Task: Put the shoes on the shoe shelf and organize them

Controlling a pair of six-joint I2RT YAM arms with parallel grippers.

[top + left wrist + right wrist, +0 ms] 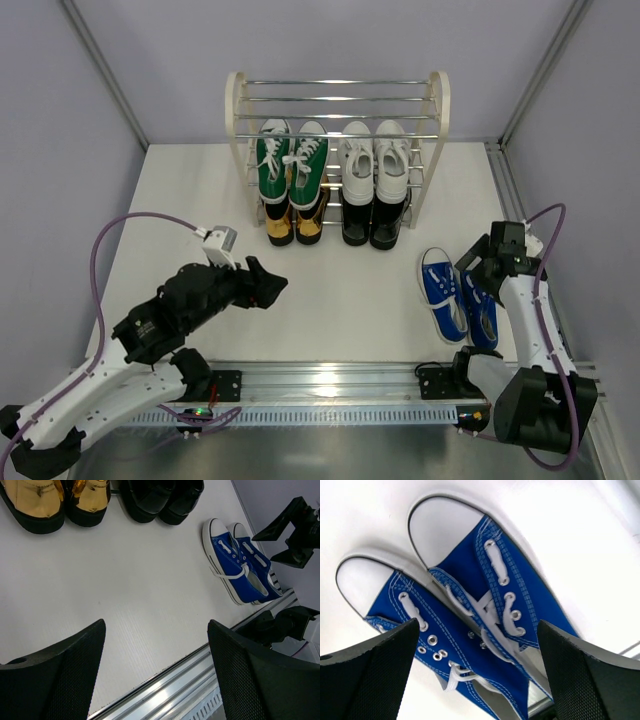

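Note:
The shoe shelf (236, 120) stands at the back. Green sneakers (290, 160) and white sneakers (375, 160) sit on its middle tier; gold loafers (295, 225) and black dress shoes (373, 225) sit at the bottom. The blue sneakers (458, 298) lie side by side on the table at the right, toes toward the shelf. My right gripper (474, 262) is open just above them; its wrist view (477, 672) shows both blue shoes (485, 605) between the fingers. My left gripper (272, 285) is open and empty over the table's middle (156, 672).
An aluminium rail (330, 385) runs along the near table edge. Grey enclosure walls close in the sides and back. Purple cables (130, 222) loop off both arms. The shelf's top tier holds no shoes.

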